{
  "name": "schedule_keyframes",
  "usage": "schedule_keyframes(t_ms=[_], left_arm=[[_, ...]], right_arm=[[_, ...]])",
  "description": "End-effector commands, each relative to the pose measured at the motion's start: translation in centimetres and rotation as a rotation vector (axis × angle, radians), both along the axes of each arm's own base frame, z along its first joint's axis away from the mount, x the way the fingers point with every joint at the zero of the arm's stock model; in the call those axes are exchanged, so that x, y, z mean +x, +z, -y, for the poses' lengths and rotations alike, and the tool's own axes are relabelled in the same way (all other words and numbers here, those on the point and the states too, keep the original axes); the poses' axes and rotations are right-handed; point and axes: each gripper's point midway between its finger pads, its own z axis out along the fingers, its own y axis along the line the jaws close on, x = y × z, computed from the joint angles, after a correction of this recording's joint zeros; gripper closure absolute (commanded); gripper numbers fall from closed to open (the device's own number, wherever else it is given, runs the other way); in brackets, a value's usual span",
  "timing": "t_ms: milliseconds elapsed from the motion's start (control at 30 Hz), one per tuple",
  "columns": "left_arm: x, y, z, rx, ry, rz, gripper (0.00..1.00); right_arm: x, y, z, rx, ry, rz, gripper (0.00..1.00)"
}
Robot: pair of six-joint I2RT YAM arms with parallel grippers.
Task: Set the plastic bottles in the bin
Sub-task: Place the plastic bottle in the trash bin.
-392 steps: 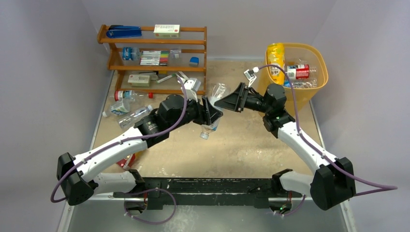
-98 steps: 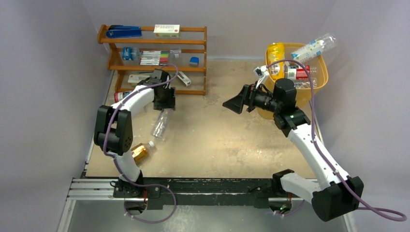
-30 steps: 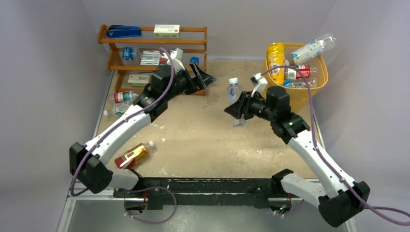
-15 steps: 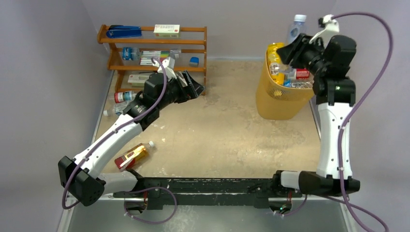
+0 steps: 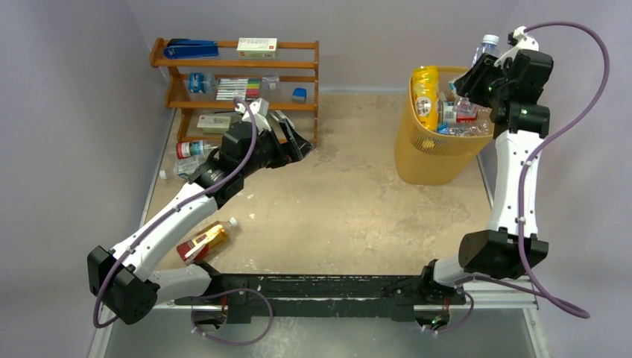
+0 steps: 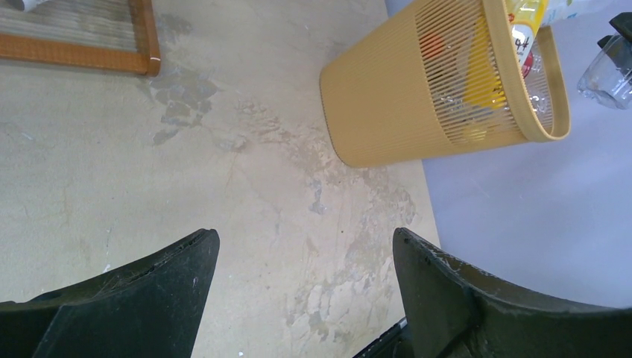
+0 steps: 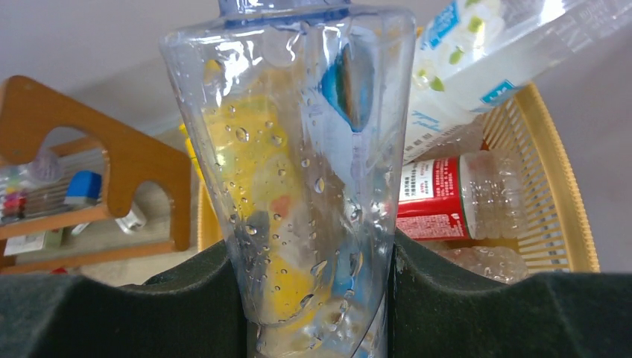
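Clear bottle (image 7: 298,171) is gripped upright between the right fingers (image 7: 477,313), with the bin (image 5: 436,160) just beyond and below them. Better to bring it well over the opening before release; a white-labelled bottle (image 7: 507,52) leans across the rim. Left fingers (image 6: 149,298) stand open, empty.

Clear bottle (image 7: 298,171), seemingly upright, above the yellow bin (image 5: 432,160).

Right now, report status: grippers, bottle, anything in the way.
Left gripper open, empty. Right gripper shut on clear bottle above the bin. White-labelled bottle slants across bin top. Amber bottle on the table.
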Motion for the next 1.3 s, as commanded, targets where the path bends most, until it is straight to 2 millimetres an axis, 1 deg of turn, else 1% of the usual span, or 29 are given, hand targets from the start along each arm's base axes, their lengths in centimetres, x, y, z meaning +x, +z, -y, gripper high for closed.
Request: schedule_keyframes(t_ms=[0,100,167,267,300,333,367,467,533,600,733,867,967,1000,1100,1267], left_arm=[[-0.2,2.0,0.4,-0.056,-0.022,0.061,0.13],[-0.2,2.0,0.4,-0.053,-0.021,0.062,0.13],[-0.2,1.9,0.3,-0.049,-0.020,0.061,0.13],[-0.1,1.9,0.4,-0.048,-0.019,0.060,0.13],[0.0,1.8,0.4,-0.047,-0.019,0.058,0.13],[0.0,1.8,0.4,-0.046,-0.018,0.057,0.13],[0.0,1.7,0.4,-0.043,-0.018,0.054,0.13],[0.0,1.7,0.4,-0.038,-0.020,0.054,0.13],[0.0,1.6,0.4,-0.035,-0.019,0.053,0.12],[0.1,1.3,0.4,-0.031,-0.021,0.050,0.12],[0.2,1.1,0.6,-0.031,-0.023,0.045,0.12],[0.2,1.0,0.5,-0.033,-0.022,0.047,0.12],[0.1,0.9,0.5,-0.037,-0.021,0.044,0.12],[0.1,0.8,0.6,-0.038,-0.022,0.043,0.12],[0.1,0.6,0.6,-0.039,-0.024,0.039,0.12],[0.1,0.5,0.5,-0.036,-0.023,0.034,0.11]], right_arm=[[1.0,1.8,1.3,-0.003,-0.070,0.111,0.64],[1.7,1.1,1.8,0.025,-0.111,0.127,0.67],[2.0,0.6,1.8,0.062,-0.127,0.148,0.69],[2.5,-0.3,1.5,0.121,-0.134,0.166,0.68],[2.6,-0.6,1.6,0.128,-0.146,0.168,0.66],[2.7,-0.8,1.9,0.127,-0.160,0.172,0.62],[2.7,-1.0,2.1,0.125,-0.169,0.168,0.56],[2.2,-1.8,1.6,0.133,-0.154,0.145,0.32],[1.3,-1.4,1.3,0.121,-0.143,0.156,0.23],[0.5,-1.2,1.2,0.104,-0.137,0.153,0.18],[-0.9,0.5,0.6,0.073,-0.106,0.169,0.17],[-2.4,3.3,0.3,0.025,-0.085,0.199,0.18],[-2.5,4.2,-0.2,-0.008,-0.037,0.192,0.21],[-2.2,4.2,-0.5,-0.021,-0.006,0.181,0.22],[-1.6,2.7,-1.8,-0.018,0.090,0.131,0.24],[-0.9,0.3,-3.4,-0.023,0.176,0.071,0.28]])
